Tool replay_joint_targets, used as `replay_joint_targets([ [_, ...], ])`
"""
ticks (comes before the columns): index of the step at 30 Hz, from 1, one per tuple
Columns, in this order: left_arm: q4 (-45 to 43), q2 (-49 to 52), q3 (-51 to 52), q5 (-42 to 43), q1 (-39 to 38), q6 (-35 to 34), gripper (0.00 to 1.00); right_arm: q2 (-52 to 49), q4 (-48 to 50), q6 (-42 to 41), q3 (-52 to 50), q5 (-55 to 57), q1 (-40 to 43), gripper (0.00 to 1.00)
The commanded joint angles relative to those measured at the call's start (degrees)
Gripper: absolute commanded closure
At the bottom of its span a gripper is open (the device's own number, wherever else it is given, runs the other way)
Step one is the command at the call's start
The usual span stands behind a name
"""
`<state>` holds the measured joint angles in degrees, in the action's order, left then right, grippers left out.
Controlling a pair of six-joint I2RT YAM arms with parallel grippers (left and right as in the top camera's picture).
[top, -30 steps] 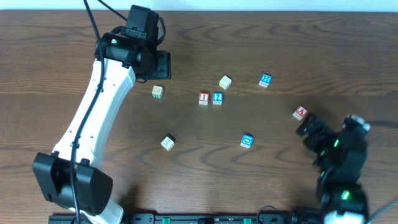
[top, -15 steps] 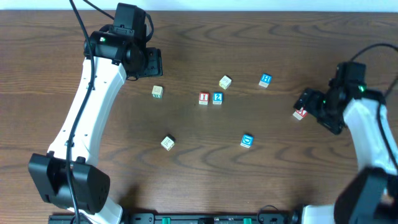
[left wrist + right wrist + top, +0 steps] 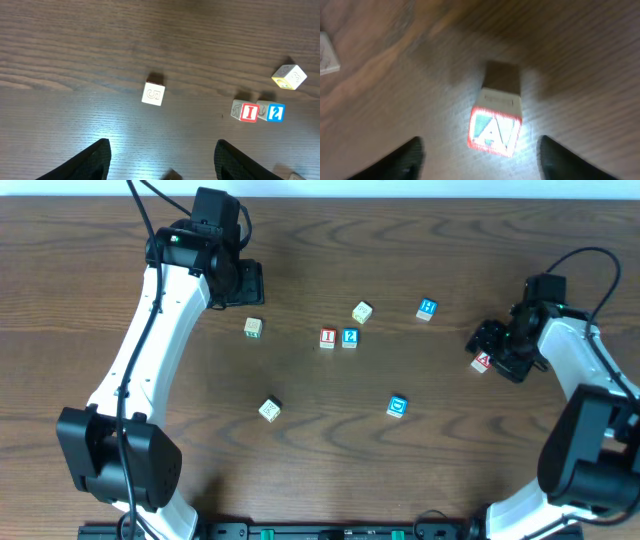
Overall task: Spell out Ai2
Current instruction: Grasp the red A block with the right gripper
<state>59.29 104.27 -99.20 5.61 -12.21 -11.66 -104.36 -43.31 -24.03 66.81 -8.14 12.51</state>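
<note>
A red "A" block [image 3: 482, 362] lies at the right of the table; in the right wrist view the A block [image 3: 495, 126] sits between my open right gripper's [image 3: 482, 160] fingers, untouched. A red "I" block [image 3: 327, 338] and a blue "2" block [image 3: 350, 337] stand side by side mid-table, also in the left wrist view as the I [image 3: 248, 112] and the 2 [image 3: 274, 112]. My left gripper [image 3: 162, 162] is open and empty, high at the back left [image 3: 240, 283], above a white "5" block [image 3: 153, 94].
Other loose blocks: a white one [image 3: 362, 312], a blue one [image 3: 427, 308], another blue one [image 3: 397, 406], a white one [image 3: 269, 409] and the "5" block [image 3: 253, 327]. The table is dark wood.
My right arm came down to the A block and now hovers over it. My left arm shifted slightly at the back left.
</note>
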Motion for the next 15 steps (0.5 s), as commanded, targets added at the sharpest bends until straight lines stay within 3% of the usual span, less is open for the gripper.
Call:
replay_joint_targets([
  [1, -0.02, 0.46, 0.26, 0.66, 0.2, 0.94, 0.33, -2.43, 0.61, -1.05, 1.03, -0.39, -1.27, 0.4],
  [15, -0.09, 0.46, 0.26, 0.66, 0.2, 0.94, 0.32, -4.11, 1.77, -1.64, 1.03, 0.66, -1.36, 0.54],
])
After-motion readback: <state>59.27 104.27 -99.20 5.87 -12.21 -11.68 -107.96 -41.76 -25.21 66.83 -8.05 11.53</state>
